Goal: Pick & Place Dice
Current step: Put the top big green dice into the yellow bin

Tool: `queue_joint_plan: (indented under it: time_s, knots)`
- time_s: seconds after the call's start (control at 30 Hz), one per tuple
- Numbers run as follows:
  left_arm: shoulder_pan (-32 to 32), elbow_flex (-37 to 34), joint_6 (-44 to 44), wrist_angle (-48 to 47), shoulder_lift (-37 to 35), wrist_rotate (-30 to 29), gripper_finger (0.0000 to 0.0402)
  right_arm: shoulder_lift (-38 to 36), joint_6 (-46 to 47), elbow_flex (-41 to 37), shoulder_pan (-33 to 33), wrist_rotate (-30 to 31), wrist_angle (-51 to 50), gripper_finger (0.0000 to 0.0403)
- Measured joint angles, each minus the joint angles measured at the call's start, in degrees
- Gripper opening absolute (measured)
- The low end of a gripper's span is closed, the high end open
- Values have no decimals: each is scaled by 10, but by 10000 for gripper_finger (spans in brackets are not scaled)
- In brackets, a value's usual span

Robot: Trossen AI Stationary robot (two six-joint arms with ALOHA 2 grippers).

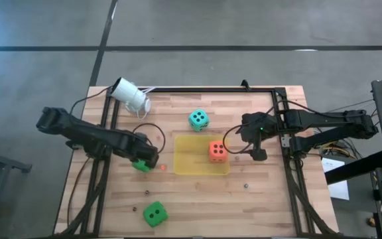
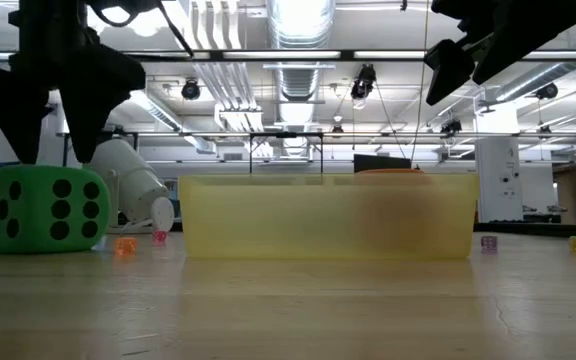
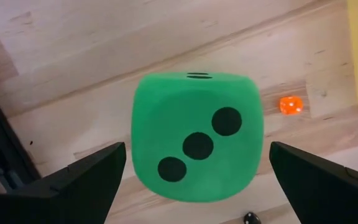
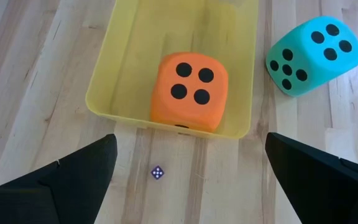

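The left gripper (image 3: 194, 186), jaws wide, hangs directly over a green die (image 3: 196, 137) lying just beside the yellow tray (image 1: 186, 167), the cube centred between the fingers and apparently untouched; the right gripper (image 4: 191, 180), equally wide and empty, hovers just off the tray's far side, beside the orange die (image 4: 188, 91) already inside; a teal die (image 1: 199, 119) and second green die (image 1: 154, 214) wait on the table.

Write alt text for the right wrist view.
An orange die, four pips up, sits inside a yellow tray on a wooden table. A teal die lies on the wood beside the tray, and the open right gripper hovers above a tiny purple die.
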Motion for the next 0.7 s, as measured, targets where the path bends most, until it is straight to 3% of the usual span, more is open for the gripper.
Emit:
queue_joint_plan:
  time_s: [0.7]
  knots:
    - [0, -2, 22, 17, 25, 19, 400, 0, 0, 0, 0, 0, 4, 400]
